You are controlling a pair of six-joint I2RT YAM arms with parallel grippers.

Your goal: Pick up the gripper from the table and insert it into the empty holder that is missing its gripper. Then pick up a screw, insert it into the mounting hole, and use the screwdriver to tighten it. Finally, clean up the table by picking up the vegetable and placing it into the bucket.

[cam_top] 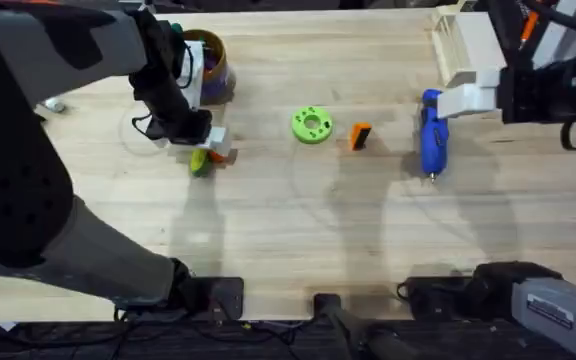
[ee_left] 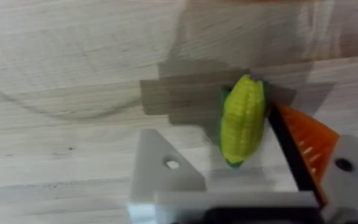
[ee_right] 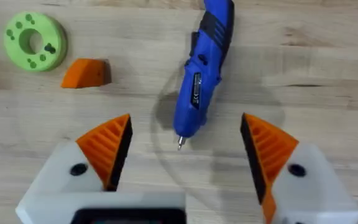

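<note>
The vegetable [ee_left: 243, 118], a small yellow-green corn cob, lies on the table between the fingers of my left gripper [ee_left: 213, 134], close to the orange one. That gripper is open; one finger is the bare white holder [ee_left: 160, 168], the other carries an orange ribbed pad [ee_left: 306, 146]. In the overhead view my left gripper [cam_top: 208, 148] hangs just over the vegetable [cam_top: 200, 163], with the bucket [cam_top: 213, 65] behind it. The loose orange gripper [cam_top: 360, 135] [ee_right: 86, 73] lies mid-table. The blue screwdriver [cam_top: 432, 130] [ee_right: 197, 74] lies in front of my open right gripper [ee_right: 185, 121] [cam_top: 453, 100].
A lime-green disc with holes [cam_top: 311, 124] [ee_right: 35, 40] lies left of the orange piece. A pale wooden box [cam_top: 458, 40] stands at the back right. A small light object [cam_top: 53, 103] sits at the far left. Bare wood spans the table's near half.
</note>
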